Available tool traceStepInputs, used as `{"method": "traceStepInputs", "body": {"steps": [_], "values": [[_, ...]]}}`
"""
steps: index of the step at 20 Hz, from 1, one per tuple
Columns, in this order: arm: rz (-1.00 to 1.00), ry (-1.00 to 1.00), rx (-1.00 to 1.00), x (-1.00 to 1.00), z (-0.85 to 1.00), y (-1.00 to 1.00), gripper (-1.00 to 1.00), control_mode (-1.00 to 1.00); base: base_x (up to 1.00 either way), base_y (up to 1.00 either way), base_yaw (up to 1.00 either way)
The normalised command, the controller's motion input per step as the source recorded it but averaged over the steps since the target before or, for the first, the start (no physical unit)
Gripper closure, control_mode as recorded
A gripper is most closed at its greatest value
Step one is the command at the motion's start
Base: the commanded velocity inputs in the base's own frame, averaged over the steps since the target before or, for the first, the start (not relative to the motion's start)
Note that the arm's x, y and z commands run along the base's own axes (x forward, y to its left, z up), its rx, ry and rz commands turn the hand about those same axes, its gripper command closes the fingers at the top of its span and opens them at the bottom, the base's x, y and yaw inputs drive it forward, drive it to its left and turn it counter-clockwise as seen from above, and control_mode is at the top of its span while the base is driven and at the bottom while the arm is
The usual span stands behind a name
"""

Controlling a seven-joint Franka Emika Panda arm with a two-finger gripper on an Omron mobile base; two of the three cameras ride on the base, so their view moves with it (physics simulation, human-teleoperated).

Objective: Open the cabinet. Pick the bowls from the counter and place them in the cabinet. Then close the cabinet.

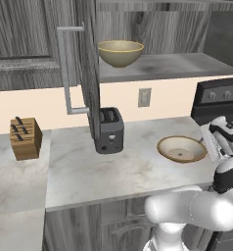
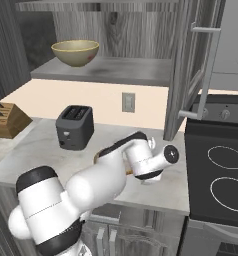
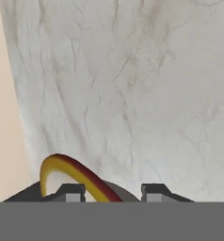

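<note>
The wide tan bowl (image 1: 181, 149) is seen on the tabletop (image 1: 113, 171), well to the right of the toaster (image 1: 109, 130) and on the stove side of it; it sits upright, mouth facing up, and being round it has no long axis across the tabletop, only a vertical axis of symmetry. The deep yellow bowl (image 1: 120, 53) is already placed upright on the shelf (image 1: 172, 66) of the cabinet (image 2: 186, 75), above and slightly right of the toaster; the cabinet doors stand open.

The gripper (image 3: 111, 195) is lowered at the right edge of the tan bowl; in the hand view a curved strip of rim (image 3: 71, 176) is seen passing between the two fingertips (image 3: 70, 192), and the jaws are narrowed partway, apparently about that rim; whether the rim is actually pinched firmly cannot be told, since the contact lies at the very bottom of that view.

The chief risk is judged to be a thin, one-sided hold on a sloping wall; if the bowl is lifted so, it may pivot, tip, or slip out and drop back onto the tabletop; a shallow bite would make this likelier. On the way up to the shelf, the open door to the right of the toaster or the shelf lip could be struck, and the yellow bowl could be nudged if the tan one is set down too close.
</note>
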Motion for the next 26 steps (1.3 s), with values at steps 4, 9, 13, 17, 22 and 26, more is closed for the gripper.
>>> {"method": "traceStepInputs", "body": {"steps": [4,9,13,17,22,26], "values": [[-0.13,-0.06,0.0,-0.5,0.36,0.16,1.0,-1.0,0.0,0.0,0.0],[-0.25,-0.06,0.0,-0.38,0.32,0.31,1.0,-1.0,0.0,0.0,0.0],[-0.33,-0.02,-0.03,-0.17,0.25,0.36,1.0,-1.0,0.0,0.0,0.0],[-0.37,0.0,-0.07,-0.13,0.26,0.47,1.0,-1.0,0.0,0.0,0.0],[-0.36,0.0,-0.06,-0.18,0.33,0.32,1.0,-1.0,0.0,0.0,0.0],[-0.22,0.0,0.0,-0.19,0.41,0.01,1.0,-1.0,0.0,0.0,0.0]]}}
